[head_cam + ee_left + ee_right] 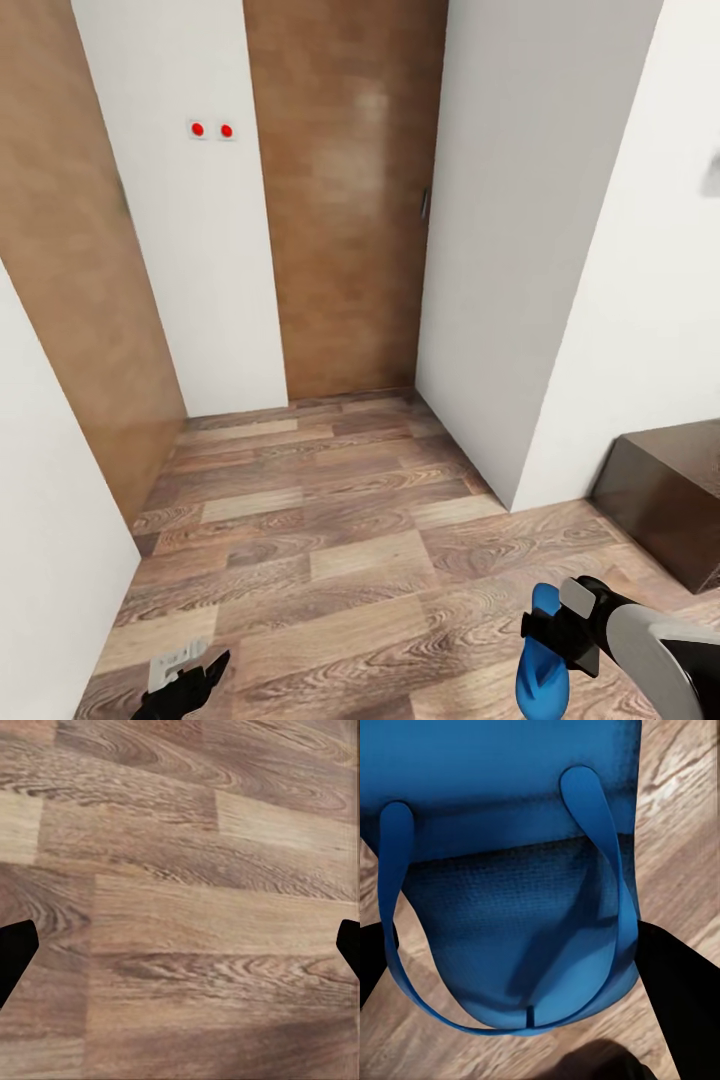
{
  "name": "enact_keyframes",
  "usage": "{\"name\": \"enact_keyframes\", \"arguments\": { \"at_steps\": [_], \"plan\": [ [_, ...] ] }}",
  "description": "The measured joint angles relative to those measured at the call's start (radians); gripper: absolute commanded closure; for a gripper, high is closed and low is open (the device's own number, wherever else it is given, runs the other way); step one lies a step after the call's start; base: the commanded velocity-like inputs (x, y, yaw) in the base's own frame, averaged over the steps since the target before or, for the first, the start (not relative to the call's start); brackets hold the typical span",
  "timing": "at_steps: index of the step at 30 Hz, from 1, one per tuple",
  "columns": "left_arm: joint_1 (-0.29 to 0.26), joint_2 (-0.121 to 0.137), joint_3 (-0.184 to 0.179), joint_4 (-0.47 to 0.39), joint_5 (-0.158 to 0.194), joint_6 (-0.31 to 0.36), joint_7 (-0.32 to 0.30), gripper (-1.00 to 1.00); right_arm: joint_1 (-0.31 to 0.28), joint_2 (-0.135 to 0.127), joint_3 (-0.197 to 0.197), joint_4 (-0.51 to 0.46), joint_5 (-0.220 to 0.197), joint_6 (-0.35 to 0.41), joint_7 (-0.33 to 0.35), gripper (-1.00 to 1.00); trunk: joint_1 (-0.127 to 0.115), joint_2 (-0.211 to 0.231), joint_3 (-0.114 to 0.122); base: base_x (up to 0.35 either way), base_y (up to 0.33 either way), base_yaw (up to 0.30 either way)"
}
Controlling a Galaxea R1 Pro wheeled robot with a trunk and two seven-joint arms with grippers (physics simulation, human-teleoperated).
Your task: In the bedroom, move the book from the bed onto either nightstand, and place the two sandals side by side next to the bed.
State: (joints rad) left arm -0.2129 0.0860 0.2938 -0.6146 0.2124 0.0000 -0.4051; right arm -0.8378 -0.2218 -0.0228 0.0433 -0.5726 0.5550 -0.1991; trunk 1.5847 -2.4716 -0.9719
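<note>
Plainly — sandal upright lengthwise, pincer-held

Looks like a hallway nook inside a home, rendered in a simulator. Wood-plank laminate floor runs up to a plain brown wooden door, with white walls on both sides of it. Right of the door, past a white wall corner, sits a low dark wooden cabinet.
</note>
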Motion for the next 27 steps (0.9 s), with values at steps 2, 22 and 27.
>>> {"name": "enact_keyframes", "arguments": {
  "at_steps": [2, 22, 27],
  "plan": [
    [0.000, 0.000, 0.000, 0.000, 0.000, 0.000, 0.000, -1.00, 0.000, 0.000, 0.000, 0.000, 0.000, 0.000, 0.000, 1.00, 0.000, 0.000, 0.000, 0.117, 0.079, -0.185],
    [0.000, 0.000, 0.000, 0.000, 0.000, 0.000, 0.000, -1.00, 0.000, -0.001, 0.000, 0.000, 0.000, 0.000, 0.000, 1.00, 0.000, 0.000, 0.000, 0.117, 0.079, -0.181],
    [0.000, 0.000, 0.000, 0.000, 0.000, 0.000, 0.000, -1.00, 0.000, -0.001, 0.000, 0.000, 0.000, 0.000, 0.000, 1.00, 0.000, 0.000, 0.000, 0.116, 0.079, -0.179]
  ]
}}
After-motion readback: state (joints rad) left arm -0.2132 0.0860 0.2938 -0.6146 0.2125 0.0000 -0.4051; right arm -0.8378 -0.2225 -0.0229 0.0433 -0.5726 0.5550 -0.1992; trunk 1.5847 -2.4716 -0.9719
